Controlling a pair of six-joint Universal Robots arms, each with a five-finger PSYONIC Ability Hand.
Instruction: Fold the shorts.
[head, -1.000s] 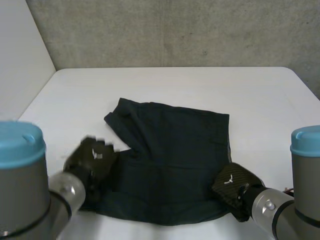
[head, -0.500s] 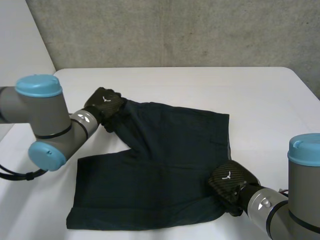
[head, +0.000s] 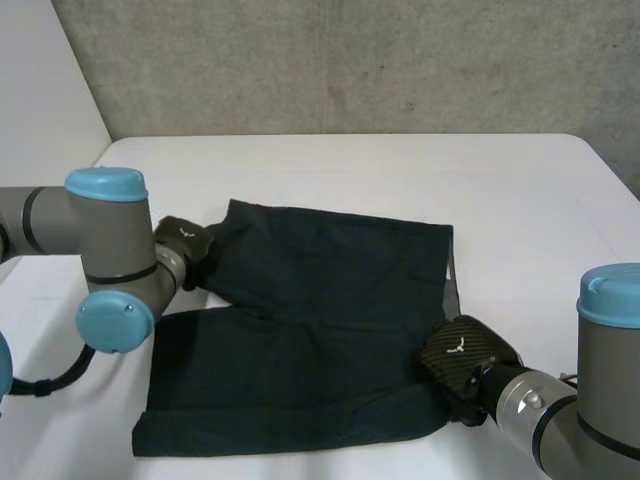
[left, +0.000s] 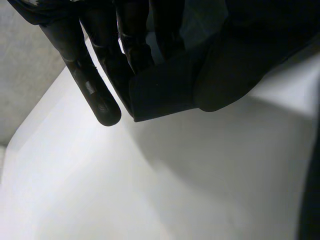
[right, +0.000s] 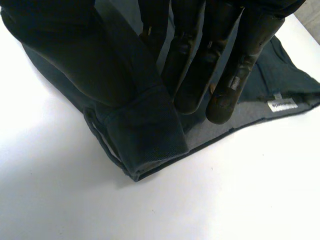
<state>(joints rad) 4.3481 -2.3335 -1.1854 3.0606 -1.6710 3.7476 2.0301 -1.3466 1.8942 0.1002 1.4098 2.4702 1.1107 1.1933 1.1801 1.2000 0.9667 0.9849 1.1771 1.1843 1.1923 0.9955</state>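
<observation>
Shorts (head: 330, 320) spread mid-tabletop (head: 350, 170), legs pointing left, waistband right, far leg a bit bunched. Left hand (head: 185, 243) on far leg's hem corner, straight fingers (left: 100, 95) pinching cloth, corner lifted just off tabletop. Guessing that's so leg can be pulled out straight. Right hand (head: 458, 358) at near waistband corner, cloth rolled over thumb side, fingers (right: 192, 85) clamped onto it. Probably holding that end taut so cloth doesn't drag. No fold made yet imo.
</observation>
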